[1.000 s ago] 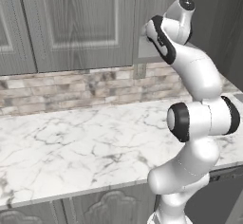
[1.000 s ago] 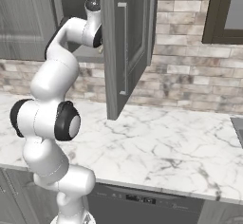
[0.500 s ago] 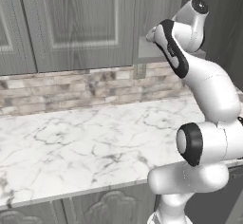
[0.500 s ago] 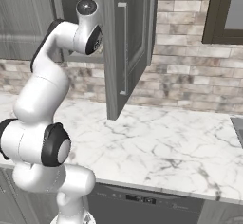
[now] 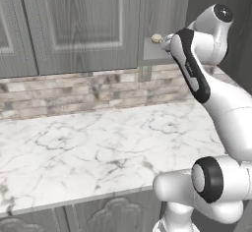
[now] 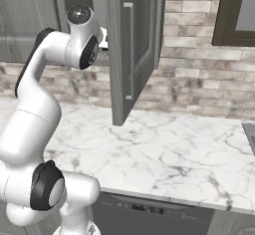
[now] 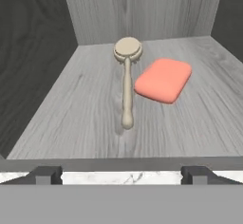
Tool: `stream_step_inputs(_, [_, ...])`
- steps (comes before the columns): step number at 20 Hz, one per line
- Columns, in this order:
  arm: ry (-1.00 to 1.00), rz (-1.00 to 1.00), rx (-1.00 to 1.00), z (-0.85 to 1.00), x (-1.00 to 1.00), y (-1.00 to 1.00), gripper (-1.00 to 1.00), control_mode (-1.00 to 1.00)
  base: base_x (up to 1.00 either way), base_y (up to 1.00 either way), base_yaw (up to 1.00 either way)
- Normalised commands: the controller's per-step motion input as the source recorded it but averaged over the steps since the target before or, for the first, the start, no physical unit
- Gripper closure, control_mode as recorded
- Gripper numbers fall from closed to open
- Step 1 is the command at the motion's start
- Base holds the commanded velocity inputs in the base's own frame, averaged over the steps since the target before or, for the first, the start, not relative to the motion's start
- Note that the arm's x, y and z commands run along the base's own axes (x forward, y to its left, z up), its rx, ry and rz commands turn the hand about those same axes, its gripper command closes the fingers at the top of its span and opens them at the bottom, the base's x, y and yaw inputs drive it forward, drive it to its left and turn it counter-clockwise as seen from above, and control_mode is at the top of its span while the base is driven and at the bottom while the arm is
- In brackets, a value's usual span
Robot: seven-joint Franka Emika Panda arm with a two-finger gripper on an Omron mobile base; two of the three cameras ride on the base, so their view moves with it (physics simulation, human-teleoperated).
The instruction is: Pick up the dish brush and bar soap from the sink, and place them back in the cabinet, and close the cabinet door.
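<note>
Now we are looking along the pincer (image 7: 121, 173) into the cabinet (image 7: 142, 9), and its jaws are standing wide apart, gripping nothing. The dish brush (image 7: 127, 80) is lying flat on the shelf (image 7: 71, 118), round head toward the back wall. The bar soap (image 7: 163, 79) is lying just beside it, apart from the handle. From the right base view, the cabinet door (image 6: 130, 50) is hanging open over the marble surface (image 6: 164, 149). The brush head (image 5: 156, 38) is showing at the back of the shelf.

Cabinet door (image 6: 133, 45) ajar beside arm (image 6: 45, 79)
</note>
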Motion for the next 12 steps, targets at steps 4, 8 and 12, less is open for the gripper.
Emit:
stream_step_inputs(4, [0.0, 0.0, 0.0, 0.0, -0.48, 0.0, -1.0, -1.0, 0.0, 0.0, 0.0])
stream_step_inputs(8, [0.0, 0.0, 0.0, 0.0, -0.35, 0.0, -1.0, -1.0, 0.0, 0.0, 0.0])
stream_step_inputs(12, [0.01, 0.0, 0.0, 0.0, -0.28, 0.0, -1.0, -1.0, 0.0, 0.0, 0.0])
